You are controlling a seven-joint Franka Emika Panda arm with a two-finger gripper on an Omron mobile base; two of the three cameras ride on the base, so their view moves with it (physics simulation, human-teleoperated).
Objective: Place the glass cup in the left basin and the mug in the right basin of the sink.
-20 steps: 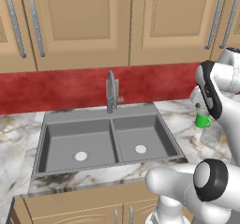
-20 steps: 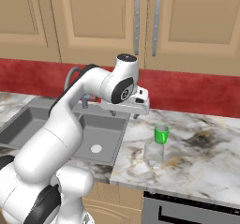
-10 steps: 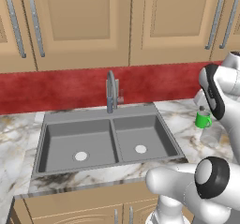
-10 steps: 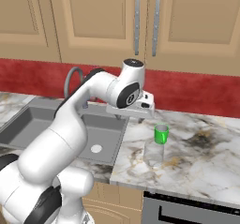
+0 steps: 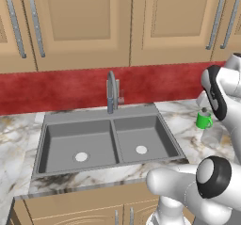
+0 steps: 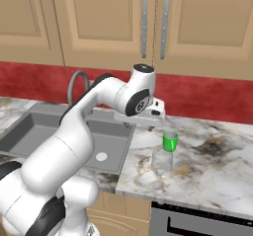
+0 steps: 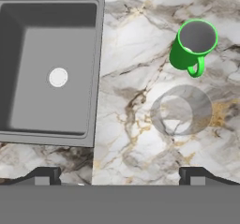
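Gripper [image 7: 120, 176] above table [image 7: 131, 138], jaws spread, nothing held, likely lining up a grasp. Glass cup [image 7: 181, 110] right of centre; mug [image 7: 191, 46] upper right; right basin [image 7: 47, 68] upper left.

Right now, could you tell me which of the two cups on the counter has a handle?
The green mug has it: a small loop handle on its side. The clear glass cup standing beside it is a plain tumbler with none.
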